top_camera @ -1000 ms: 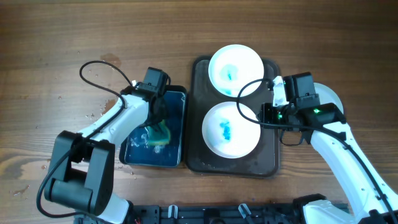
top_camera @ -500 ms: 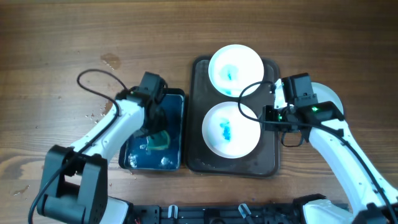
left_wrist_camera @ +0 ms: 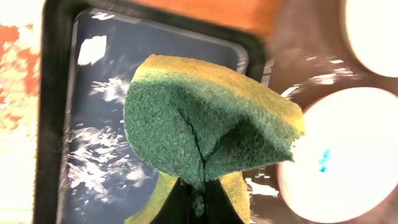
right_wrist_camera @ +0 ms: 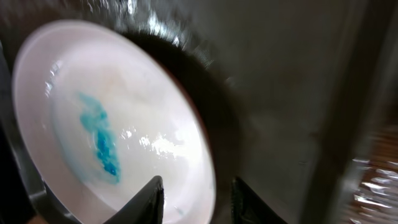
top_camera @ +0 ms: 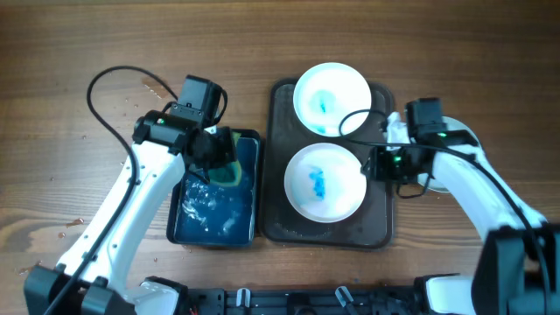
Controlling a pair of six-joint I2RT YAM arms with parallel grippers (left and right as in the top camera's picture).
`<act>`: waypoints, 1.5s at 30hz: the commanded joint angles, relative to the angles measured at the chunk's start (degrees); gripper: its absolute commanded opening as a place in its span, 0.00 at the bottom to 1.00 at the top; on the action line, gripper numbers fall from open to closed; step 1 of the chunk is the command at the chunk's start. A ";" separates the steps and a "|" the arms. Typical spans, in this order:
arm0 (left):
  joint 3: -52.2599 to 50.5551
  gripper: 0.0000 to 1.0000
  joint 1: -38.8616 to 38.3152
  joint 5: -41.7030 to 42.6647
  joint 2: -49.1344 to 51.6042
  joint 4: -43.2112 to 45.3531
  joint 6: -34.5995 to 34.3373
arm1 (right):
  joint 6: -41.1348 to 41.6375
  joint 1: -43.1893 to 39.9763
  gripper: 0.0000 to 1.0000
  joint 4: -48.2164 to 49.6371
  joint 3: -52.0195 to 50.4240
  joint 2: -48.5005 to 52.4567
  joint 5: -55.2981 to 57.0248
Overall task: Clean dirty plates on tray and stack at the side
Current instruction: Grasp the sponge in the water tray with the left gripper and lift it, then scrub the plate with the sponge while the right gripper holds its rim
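Two white plates with teal smears lie on the dark brown tray (top_camera: 379, 226): a far plate (top_camera: 331, 98) and a near plate (top_camera: 324, 182). A third white plate (top_camera: 471, 137) lies right of the tray, mostly hidden under my right arm. My left gripper (top_camera: 217, 157) is shut on a green and yellow sponge (left_wrist_camera: 205, 118) and holds it above the far right corner of the blue tray (top_camera: 210, 214). My right gripper (top_camera: 374, 164) is open at the near plate's right rim. In the right wrist view the plate's (right_wrist_camera: 93, 124) rim lies between the fingers (right_wrist_camera: 198, 196).
The blue tray (left_wrist_camera: 93, 124) holds wet foam and stands just left of the brown tray (left_wrist_camera: 292, 56). Water drops lie on the wooden table left of it. Cables loop above both arms.
My left gripper has lifted the sponge out of the blue tray and moved it toward the tray's far right corner. My right gripper has moved down at the near plate's rim.
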 commanded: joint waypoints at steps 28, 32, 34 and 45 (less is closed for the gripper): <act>5.44 0.04 -18.36 -13.22 29.90 12.20 -12.76 | 7.91 4.28 0.04 4.61 0.59 12.44 6.29; 5.57 0.04 -18.60 11.78 29.94 20.68 -8.48 | 7.89 4.28 0.04 4.50 0.59 12.44 6.29; 5.57 0.04 -19.71 19.93 30.27 25.27 -8.50 | 7.91 4.28 0.04 4.50 0.59 12.44 6.29; 5.57 0.04 -25.49 32.11 34.07 28.85 -8.44 | 7.91 4.28 0.04 4.44 0.59 12.44 6.27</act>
